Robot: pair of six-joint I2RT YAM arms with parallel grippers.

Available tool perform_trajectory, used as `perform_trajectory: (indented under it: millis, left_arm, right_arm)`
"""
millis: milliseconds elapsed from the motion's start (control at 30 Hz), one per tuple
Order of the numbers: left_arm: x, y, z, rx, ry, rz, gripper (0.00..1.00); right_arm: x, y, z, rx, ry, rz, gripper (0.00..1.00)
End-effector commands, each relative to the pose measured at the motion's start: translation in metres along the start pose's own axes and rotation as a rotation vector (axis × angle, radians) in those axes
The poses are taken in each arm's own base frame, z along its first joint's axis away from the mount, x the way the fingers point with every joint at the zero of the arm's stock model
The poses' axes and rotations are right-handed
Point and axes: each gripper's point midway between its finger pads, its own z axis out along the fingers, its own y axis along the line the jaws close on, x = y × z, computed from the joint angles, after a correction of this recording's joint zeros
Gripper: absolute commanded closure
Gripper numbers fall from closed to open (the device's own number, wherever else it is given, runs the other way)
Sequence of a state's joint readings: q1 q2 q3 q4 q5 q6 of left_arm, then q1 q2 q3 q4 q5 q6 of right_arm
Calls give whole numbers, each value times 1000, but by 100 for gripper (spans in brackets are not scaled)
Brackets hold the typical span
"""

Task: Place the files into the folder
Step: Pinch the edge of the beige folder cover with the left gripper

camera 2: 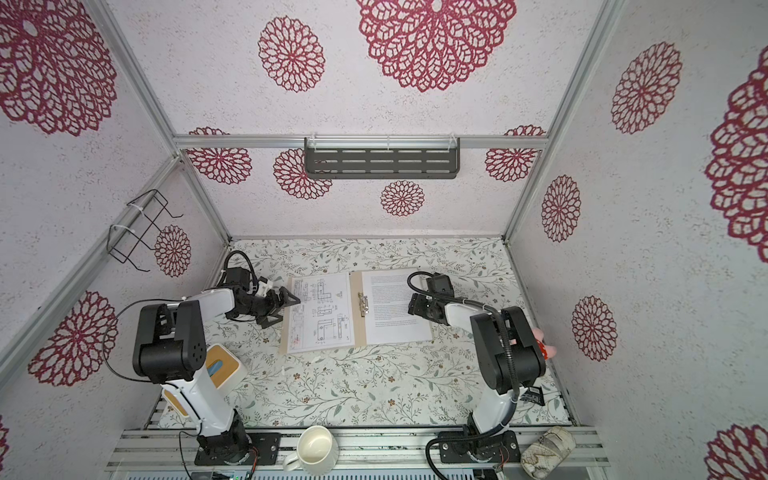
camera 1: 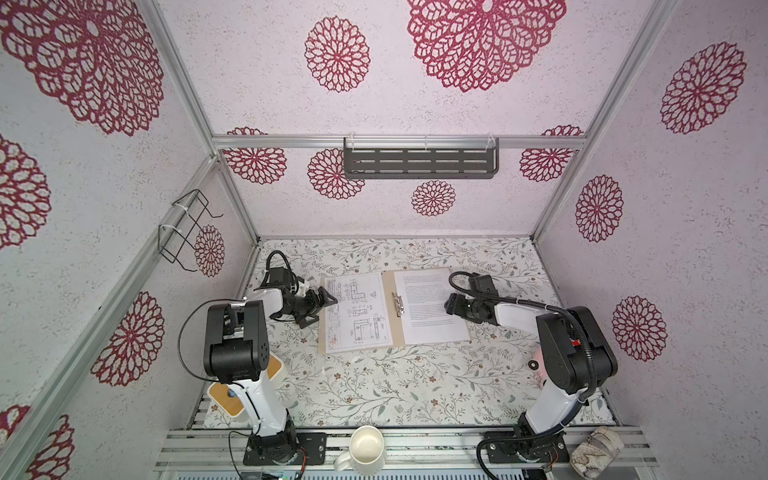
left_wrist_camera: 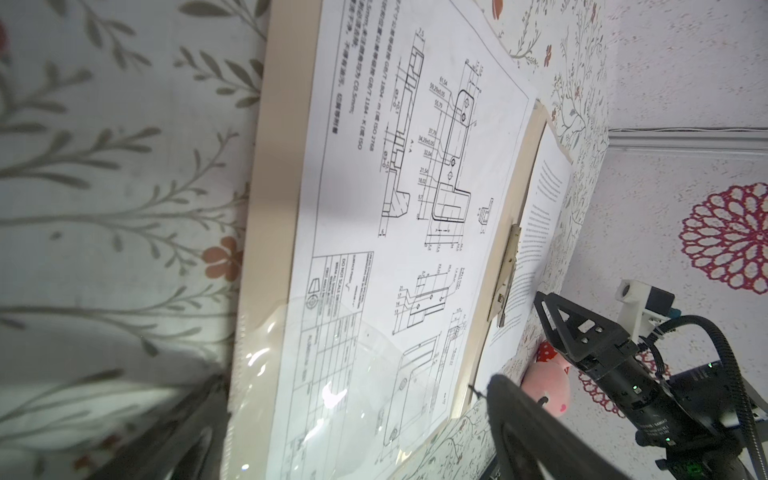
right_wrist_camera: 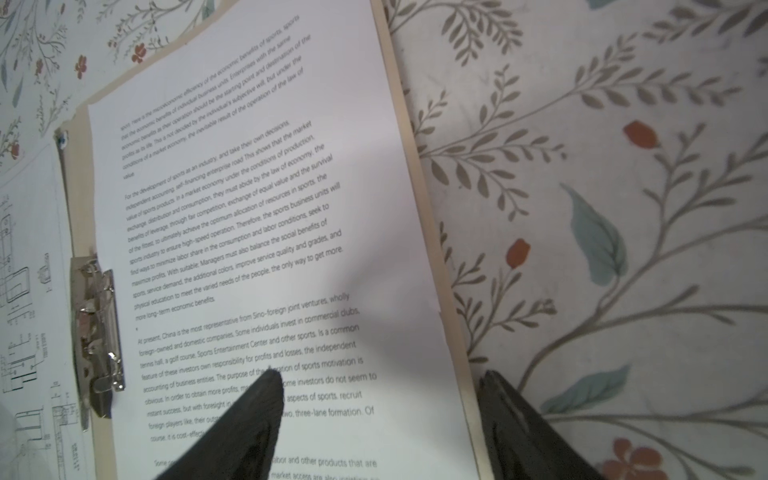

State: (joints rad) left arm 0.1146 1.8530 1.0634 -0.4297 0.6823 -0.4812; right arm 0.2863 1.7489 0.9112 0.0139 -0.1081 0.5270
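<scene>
Right now the folder [camera 1: 395, 332] is lying open and flat in the middle of the desk [camera 1: 374, 386], somewhat nearer its far edge. The drawing sheet [camera 1: 355, 313] is resting on the folder's left leaf and the text sheet [camera 1: 428, 305] on its right leaf. The metal clip [camera 1: 398, 304] is sitting between them beside the fold.

I am holding my left pincer [camera 1: 323, 300] spread wide at the folder's left edge, and it is gripping nothing.

My right pincer [camera 1: 450, 304] is hanging over the right part of the text sheet with its jaws well apart. In the right wrist view one finger [right_wrist_camera: 266, 399] is pointing over the printed lines, while the other is standing past the folder's right edge, over the desk. It is gripping nothing either. Whether that fingertip is touching the paper I cannot tell.
</scene>
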Motion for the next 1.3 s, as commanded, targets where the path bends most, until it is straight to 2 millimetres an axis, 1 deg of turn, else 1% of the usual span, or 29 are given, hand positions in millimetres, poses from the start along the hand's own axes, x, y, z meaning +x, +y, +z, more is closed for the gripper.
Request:
perform_trajectory:
  millis: [0,233,533,667,833,933,1000,1200,1267]
  left_arm:
    - [9,-25,-8,103,17,6,0]
    - [2,-59,-32,225,-55,28,0]
    - [-2,-84,-42,380,-87,41,0]
    - [-2,-82,-36,406,-78,18,0]
    - [4,-66,-24,368,-57,-2,1]
    - [5,-61,-20,355,-50,-9,2]
    - [3,-64,-23,355,-63,-5,3]
    - [-6,-83,-46,339,-125,50,2]
    - [-7,-88,-49,343,-129,57,1]
  right_arm:
    - [37,-11,3,21,123,7,23]
    - [42,-14,3,24,129,8,23]
    - [42,-12,2,13,129,3,23]
    - [43,-12,3,11,131,8,23]
    - [41,-11,3,12,130,7,23]
    - [41,-11,3,14,131,4,23]
    - [41,-12,3,16,135,6,23]
    - [42,-13,5,21,134,12,23]
    - [42,-13,6,22,134,14,24]
